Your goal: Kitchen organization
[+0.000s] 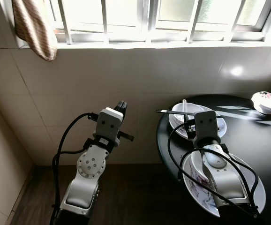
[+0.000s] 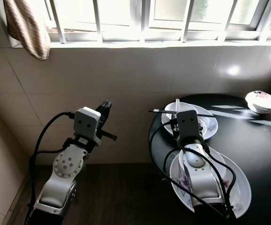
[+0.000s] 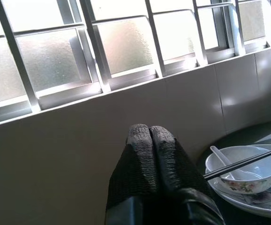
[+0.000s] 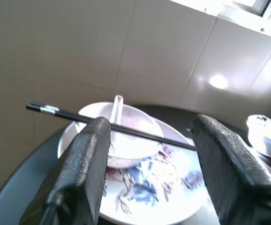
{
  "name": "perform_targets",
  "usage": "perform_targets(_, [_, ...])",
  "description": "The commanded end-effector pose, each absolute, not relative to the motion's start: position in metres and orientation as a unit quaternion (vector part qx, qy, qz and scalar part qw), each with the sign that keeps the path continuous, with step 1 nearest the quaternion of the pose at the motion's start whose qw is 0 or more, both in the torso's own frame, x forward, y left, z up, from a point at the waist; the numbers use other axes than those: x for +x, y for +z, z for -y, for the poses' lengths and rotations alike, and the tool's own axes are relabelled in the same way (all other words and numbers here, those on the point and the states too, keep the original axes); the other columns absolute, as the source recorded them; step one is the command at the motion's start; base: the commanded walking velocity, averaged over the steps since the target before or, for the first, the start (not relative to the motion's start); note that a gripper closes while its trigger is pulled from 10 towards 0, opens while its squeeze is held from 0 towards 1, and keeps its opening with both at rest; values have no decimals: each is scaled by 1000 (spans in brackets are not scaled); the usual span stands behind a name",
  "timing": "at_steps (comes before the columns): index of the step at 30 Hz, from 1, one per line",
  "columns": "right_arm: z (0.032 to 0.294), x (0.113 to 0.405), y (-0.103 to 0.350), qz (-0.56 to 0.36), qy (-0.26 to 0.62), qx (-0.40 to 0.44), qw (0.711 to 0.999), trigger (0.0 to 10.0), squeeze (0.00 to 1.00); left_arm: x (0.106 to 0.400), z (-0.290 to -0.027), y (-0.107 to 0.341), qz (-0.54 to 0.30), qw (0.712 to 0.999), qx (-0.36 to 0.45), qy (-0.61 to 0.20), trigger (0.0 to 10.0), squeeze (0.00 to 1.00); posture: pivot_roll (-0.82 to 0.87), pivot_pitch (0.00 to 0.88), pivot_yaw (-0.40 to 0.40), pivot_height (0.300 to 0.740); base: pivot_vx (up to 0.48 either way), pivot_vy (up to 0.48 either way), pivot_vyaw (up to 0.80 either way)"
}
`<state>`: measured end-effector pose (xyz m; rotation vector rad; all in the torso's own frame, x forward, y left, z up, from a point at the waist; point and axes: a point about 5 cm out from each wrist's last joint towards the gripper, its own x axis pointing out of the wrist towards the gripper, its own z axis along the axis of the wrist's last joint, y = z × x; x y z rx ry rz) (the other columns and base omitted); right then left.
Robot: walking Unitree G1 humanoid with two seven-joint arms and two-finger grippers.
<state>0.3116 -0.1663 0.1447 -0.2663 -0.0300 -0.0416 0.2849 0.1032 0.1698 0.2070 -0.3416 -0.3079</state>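
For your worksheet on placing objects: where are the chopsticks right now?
The chopsticks lie across the bowl with the spoon, on a plate at the table's left edge, ahead of the right gripper.

A home dining corner: tiled wall (image 1: 140, 79), barred window (image 1: 149, 18) (frosted panes), dishes on a round black table (image 1: 248, 136).

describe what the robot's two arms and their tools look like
Both arms are silver-grey metal with rounded casings and looping black cables. The left arm has a round joint disc ringed with small holes. Each wrist carries a white, boxy camera block with two dark dots. The left tool and the right tool each have two long black fingers with finely textured, rubbery pads.
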Motion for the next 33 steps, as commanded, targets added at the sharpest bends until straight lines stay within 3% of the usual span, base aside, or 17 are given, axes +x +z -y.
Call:
perform_targets(1, [166,311,152,33,-19,-144,989,10000,0,286,-103,172,171,967,108,-153,10000,0,75,0,-14,740,0,0,0])
perform_targets(11, [166,310,152,22,-2,-146,989,10000,0,286,-103,170,167,969,105,-152,10000,0,69,0,-15,740,0,0,0])
perform_targets(16, [164,308,156,13,48,-149,988,10000,0,286,-104,169,163,969,105,-151,10000,0,69,0,-15,740,0,0,0])
perform_targets(18, [167,304,149,-46,89,-177,979,10000,0,286,-104,168,162,969,105,-151,10000,0,61,0,-14,740,0,0,0])
perform_targets(22, [177,301,144,-86,81,-196,974,10000,0,286,-104,168,161,969,106,-152,10000,0,60,0,-14,740,0,0,0])
perform_targets(25, [184,301,147,-117,84,-149,978,10000,0,286,-104,167,160,970,105,-152,10000,0,54,0,-12,740,0,0,0])
perform_targets(33, [182,297,137,-190,125,-123,966,10000,0,288,-103,167,161,969,105,-154,10000,0,60,0,-14,740,0,0,0])
